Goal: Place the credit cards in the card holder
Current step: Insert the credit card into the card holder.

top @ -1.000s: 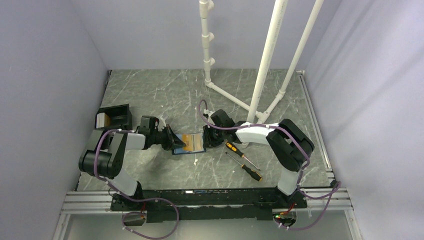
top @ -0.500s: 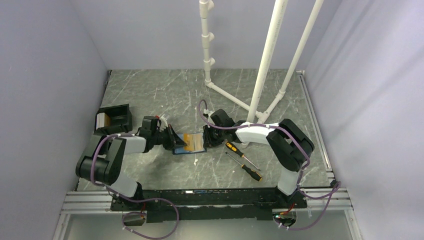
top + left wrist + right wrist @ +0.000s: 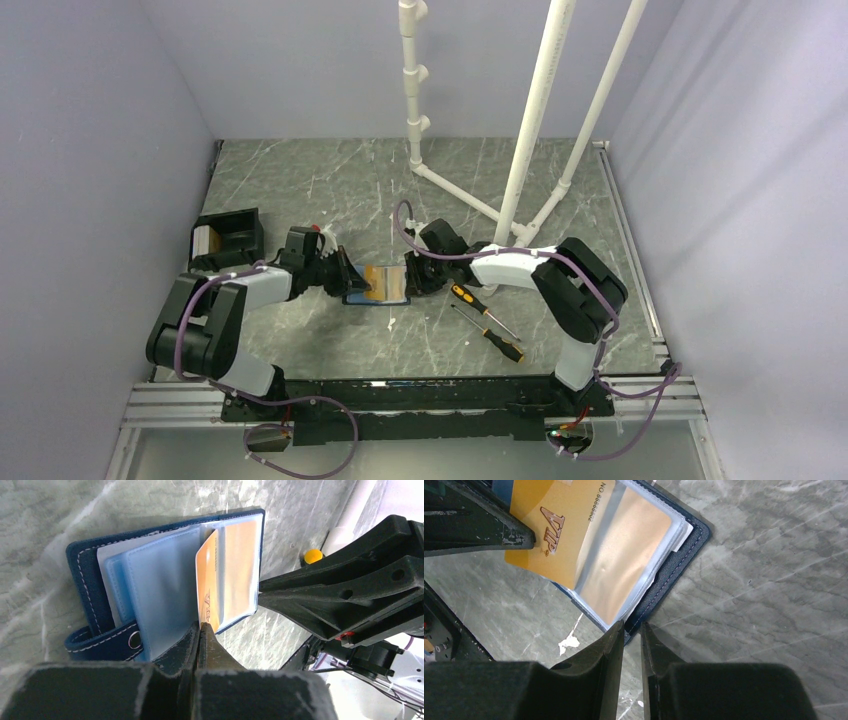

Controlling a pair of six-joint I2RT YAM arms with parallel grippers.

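Card holder: a small navy-blue folding case (image 3: 85, 575) with pale stitching and a snap tab. It lies open and flat on the grey marbled tabletop (image 3: 330, 190) between the two arms. Its glossy clear plastic sleeves are fanned, and one sleeve shows orange-gold through the plastic.
Credit card: a thin, stiff orange-gold plastic rectangle (image 3: 206, 580) printed "VIP". It is tilted up on edge over the open holder, with its far end in among the sleeves and its near end outside them.
Left gripper: matte black fingers (image 3: 200, 627) pressed together on the card's near edge.
Right gripper: black fingers (image 3: 631, 630) almost together, at the holder's navy edge but not yet pinching it.
Nearby: two orange-handled screwdrivers (image 3: 470, 297) with slim metal shafts lie just right of the holder. A black open-topped box (image 3: 228, 235) sits well to the left.
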